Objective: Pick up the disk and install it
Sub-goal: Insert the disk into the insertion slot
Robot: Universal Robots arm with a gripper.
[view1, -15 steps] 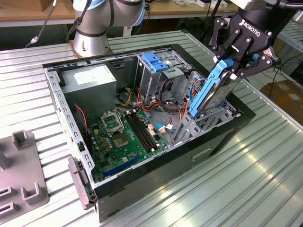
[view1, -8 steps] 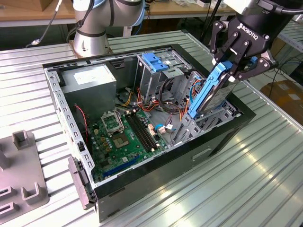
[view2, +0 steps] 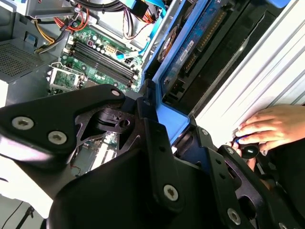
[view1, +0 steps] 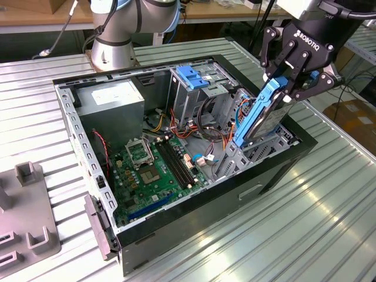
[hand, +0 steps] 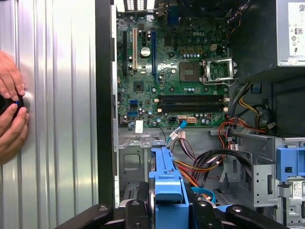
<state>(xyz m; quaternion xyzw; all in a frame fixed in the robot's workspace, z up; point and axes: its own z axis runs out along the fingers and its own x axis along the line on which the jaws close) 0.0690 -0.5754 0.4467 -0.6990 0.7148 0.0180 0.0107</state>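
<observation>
While the black, angular metal fingers (view1: pixel 279 59) are clamping narrowly on the upper end of the disk (view1: pixel 261 117), the gripper (view1: pixel 286 87) is hanging at the upper right of the exterior view. The disk, a flat grey-metal slab edged in glossy bright blue plastic, is tilting steeply, its lower end dipping into the sheet-metal bay at the right of the open black computer case (view1: pixel 176 226). In the first wrist view its blue rail (hand: pixel 169 183) is sitting between the finger bases. A green motherboard (view1: pixel 155 167) is lying flat inside the case. The case is resting on a ribbed, shiny metal table (view1: pixel 294 235). In the second wrist view a person's hand (view2: pixel 274 124) is resting on that table.
</observation>
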